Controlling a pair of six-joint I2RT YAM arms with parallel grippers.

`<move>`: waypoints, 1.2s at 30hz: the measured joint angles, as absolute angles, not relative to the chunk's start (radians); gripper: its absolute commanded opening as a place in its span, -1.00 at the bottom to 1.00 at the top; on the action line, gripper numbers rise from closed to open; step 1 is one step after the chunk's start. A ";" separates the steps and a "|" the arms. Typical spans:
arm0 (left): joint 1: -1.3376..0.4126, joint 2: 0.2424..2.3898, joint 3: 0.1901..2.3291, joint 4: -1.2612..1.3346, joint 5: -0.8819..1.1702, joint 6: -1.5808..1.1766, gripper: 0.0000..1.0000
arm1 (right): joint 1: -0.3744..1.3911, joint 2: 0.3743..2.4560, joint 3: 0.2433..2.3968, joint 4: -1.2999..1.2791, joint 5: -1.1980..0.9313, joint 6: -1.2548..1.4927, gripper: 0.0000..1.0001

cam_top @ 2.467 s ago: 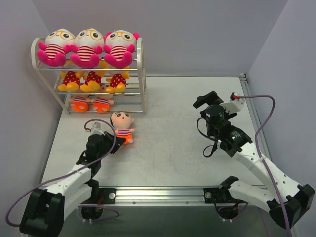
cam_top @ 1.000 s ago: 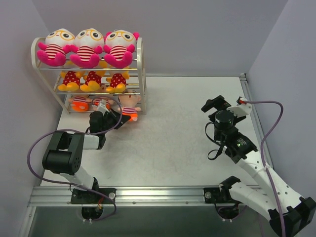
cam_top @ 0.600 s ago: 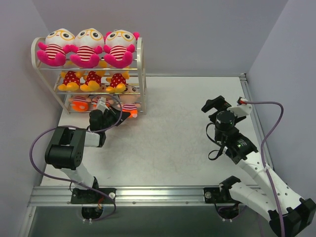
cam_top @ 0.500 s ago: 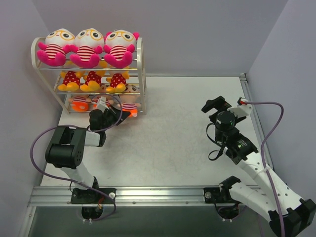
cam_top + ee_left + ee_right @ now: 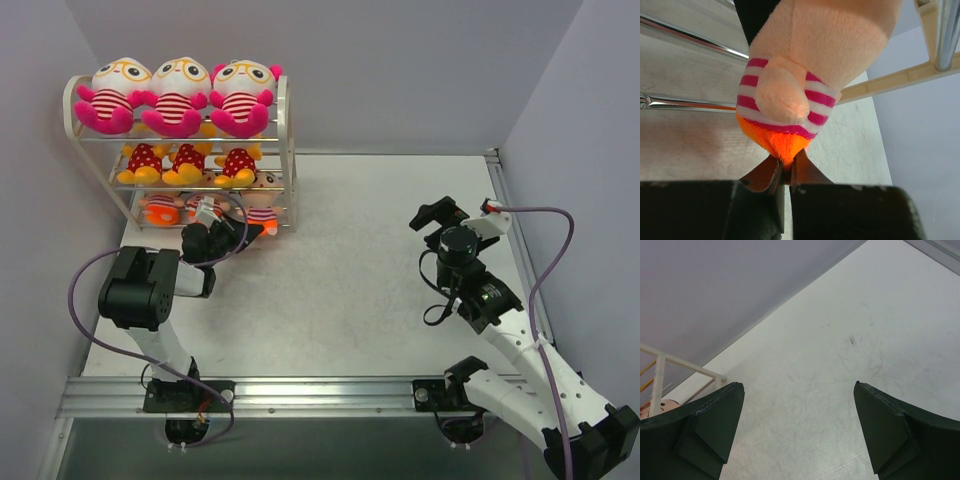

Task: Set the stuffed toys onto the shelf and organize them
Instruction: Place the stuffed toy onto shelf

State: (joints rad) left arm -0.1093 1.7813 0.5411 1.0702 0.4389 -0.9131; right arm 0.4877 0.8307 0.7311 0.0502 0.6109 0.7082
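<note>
Left wrist view showed the left gripper (image 5: 785, 172) pinching the peach-faced doll (image 5: 790, 95) by its orange pants at the right end of the shelf's (image 5: 291, 140) bottom tier. Best to push it fully onto the rods before releasing. The right gripper (image 5: 797, 390) hung spread.

Cream-white shelf (image 5: 291, 130): pink red-striped toys (image 5: 178, 100) on top, red-dotted yellow toys (image 5: 188, 162) mid-tier, orange-panted pink-striped dolls (image 5: 790, 100) lowest

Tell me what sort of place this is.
Probably a robotics lab cell: left arm and right arm bolted to a rail, plain walls around the table, stuffed toys on a shelf.
</note>
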 measured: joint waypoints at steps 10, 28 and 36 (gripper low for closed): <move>-0.107 1.831 0.541 1.134 0.443 -0.913 -0.86 | 0.478 0.831 0.727 0.050 0.587 0.708 0.92; -0.099 1.866 0.549 1.156 0.442 -0.913 -0.37 | 0.476 0.829 0.716 0.049 0.570 0.709 0.92; -0.088 1.867 0.553 1.155 0.442 -0.923 -0.21 | 0.476 0.828 0.710 0.049 0.568 0.710 0.92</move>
